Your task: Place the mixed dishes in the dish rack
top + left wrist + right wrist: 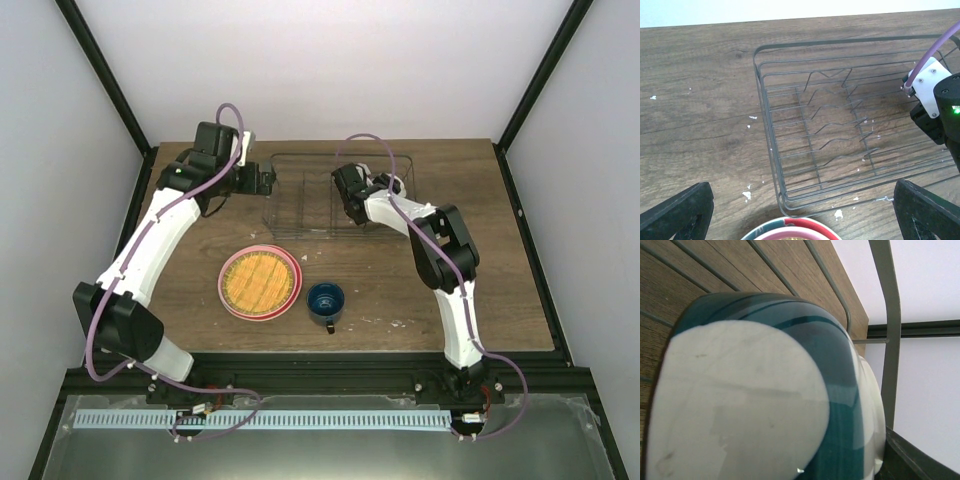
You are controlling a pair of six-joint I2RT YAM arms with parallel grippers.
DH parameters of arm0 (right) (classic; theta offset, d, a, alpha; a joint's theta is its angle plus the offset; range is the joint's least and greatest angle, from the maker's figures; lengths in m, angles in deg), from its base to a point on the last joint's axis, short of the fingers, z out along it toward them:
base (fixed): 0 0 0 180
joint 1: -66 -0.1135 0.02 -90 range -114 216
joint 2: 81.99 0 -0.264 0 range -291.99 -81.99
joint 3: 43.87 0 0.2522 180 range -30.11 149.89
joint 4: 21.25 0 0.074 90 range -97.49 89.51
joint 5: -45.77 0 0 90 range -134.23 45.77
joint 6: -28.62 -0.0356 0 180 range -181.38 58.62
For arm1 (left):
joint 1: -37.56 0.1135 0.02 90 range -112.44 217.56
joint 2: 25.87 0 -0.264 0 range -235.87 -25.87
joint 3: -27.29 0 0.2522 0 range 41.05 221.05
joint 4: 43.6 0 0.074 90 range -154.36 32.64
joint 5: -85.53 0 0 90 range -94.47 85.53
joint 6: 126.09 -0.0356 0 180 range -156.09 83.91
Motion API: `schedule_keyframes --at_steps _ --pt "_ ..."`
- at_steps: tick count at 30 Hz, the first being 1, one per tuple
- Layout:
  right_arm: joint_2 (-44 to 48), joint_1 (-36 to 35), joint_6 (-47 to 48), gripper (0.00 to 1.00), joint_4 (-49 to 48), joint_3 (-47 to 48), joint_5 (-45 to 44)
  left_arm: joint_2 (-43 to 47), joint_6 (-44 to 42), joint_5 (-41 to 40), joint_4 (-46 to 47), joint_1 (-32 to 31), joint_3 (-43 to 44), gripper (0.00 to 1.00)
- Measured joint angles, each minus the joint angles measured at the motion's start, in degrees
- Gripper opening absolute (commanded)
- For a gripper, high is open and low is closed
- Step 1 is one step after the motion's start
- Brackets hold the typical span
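We start with the room: plain white walls (330,60) close in a brown wood-grain table (500,290). The dish rack (285,215) lies on its far half, long axis running left to right. White flecks (746,195) are scattered just outside the rack's left end, and the dividers in its left half stand bare (the left wrist view shows that half plainly).

The left gripper (268,182) hovers just beside the rack's left end, jaws spread wide and holding nothing. The right gripper (350,205) reaches down inside the rack, right of its middle.

On the rack's near side, off its left end, the pink plate (222,285) lies flat with the woven-pattern plate (260,280) stacked on it. The dark blue mug (326,300) stands upright about level with the rack's middle, near the plates but not touching them, and well apart from the rack.

Smallest, the cream bowl (750,405) with its teal outside fills the right wrist view, rack wires close behind it. We judge the right gripper is closed part-way on it, the bowl straight ahead between the fingers. We cannot tell whether it rests on the wires.

The coming move looks to us like a release, and it belongs to the right arm; the plates suit the left arm, which is nearer them
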Motion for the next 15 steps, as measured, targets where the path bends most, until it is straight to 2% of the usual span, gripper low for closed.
schedule_keyframes --at_steps 8,15 --pt "2.0 -0.3 0.7 0.47 -4.0 -4.4 -0.5 -1.0 0.1 1.0 -0.4 0.0 0.8 1.0" --pt "3.1 -0.8 0.6 0.49 -3.5 -5.6 0.1 -1.2 0.1 1.1 -0.7 0.0 1.0 1.0"
